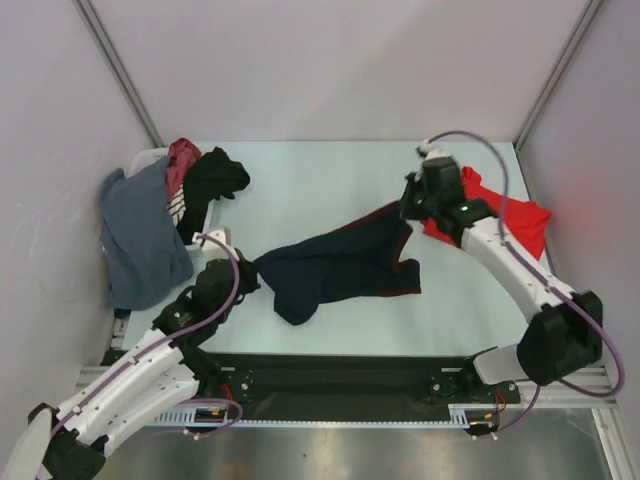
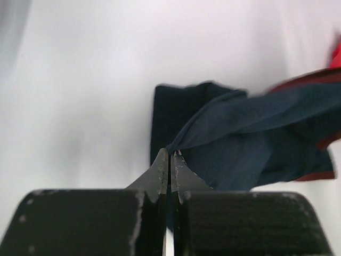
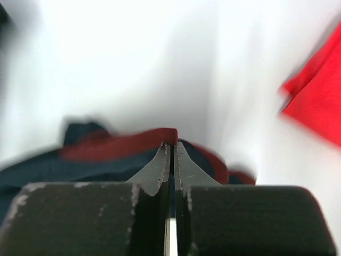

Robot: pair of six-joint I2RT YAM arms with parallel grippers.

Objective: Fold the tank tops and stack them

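- My left gripper is pinched tight on a dark fold at the near-left end of the navy tank top.
- My right gripper is clamped on the same top's maroon trim, at its far-right corner.
- The navy tank top lies spread between my two grippers, mid-table.
- The red tank top lies folded at the right, partly beneath my right arm.
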